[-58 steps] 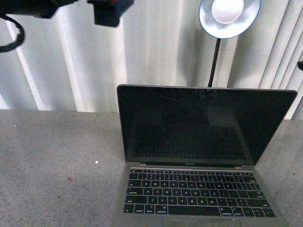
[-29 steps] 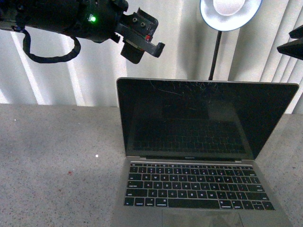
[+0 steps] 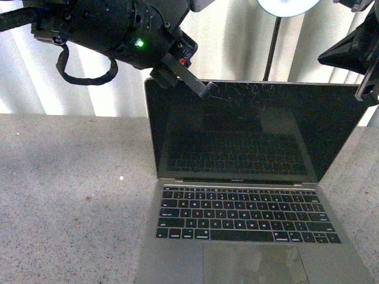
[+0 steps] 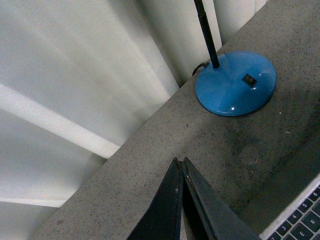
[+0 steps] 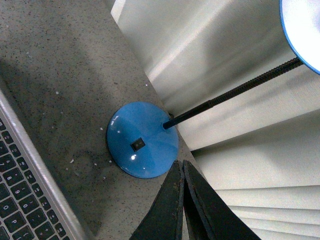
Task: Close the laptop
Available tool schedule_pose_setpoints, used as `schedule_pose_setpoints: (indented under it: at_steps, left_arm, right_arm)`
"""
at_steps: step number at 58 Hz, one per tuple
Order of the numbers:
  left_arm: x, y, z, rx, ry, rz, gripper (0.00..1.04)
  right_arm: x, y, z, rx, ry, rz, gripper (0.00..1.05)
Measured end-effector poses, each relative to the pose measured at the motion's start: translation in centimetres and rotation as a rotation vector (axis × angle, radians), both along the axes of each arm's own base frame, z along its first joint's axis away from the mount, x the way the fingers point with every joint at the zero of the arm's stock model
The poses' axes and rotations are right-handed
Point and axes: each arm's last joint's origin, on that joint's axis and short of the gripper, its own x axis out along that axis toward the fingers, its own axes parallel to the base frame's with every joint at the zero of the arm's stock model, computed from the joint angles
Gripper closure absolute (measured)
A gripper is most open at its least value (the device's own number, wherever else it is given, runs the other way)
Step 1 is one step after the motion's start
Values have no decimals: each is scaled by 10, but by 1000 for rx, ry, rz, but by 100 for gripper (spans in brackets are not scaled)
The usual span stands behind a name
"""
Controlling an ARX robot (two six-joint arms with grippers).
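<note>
The silver-grey laptop [image 3: 249,195] stands open on the grey speckled table, its scratched black screen [image 3: 254,130] upright and facing me, black keys and trackpad in front. My left gripper [image 3: 207,90] is shut and empty, its tip at the screen's upper left corner, just over the lid's top edge. My right gripper [image 3: 362,94] is shut and empty at the screen's upper right corner. In the left wrist view the shut fingers [image 4: 172,200] point over the table behind the laptop, keys [image 4: 302,220] at the corner. In the right wrist view the shut fingers [image 5: 192,200] hang above the table, keys [image 5: 20,195] beside.
A lamp with a blue round base [image 4: 235,82] and black gooseneck stem [image 5: 235,92] stands on the table behind the laptop, its white shade [image 3: 287,6] above the lid. White vertical blinds [image 3: 237,41] form the back wall. Grey table [image 3: 71,195] spreads to the laptop's left.
Both arms have come down and inward from above. The left gripper has dropped to the lid's top left corner, the right to the top right corner. The laptop stays open.
</note>
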Motion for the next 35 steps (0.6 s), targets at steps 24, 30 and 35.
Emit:
schedule_pose_setpoints:
  at_steps: [24,30,35]
  left_arm:
    - [-12,-5,-3,7,60,-78,101]
    - [-14,-5,-6,20,81,-82,101]
    - [-16,-5,-8,30,101,-85,101]
  right_arm:
    - [-9,10,-12,-22,88,65,102]
    - [-13,11,-17,-37,108,79,102]
    - [-17,11,-22,-47,129,91,102]
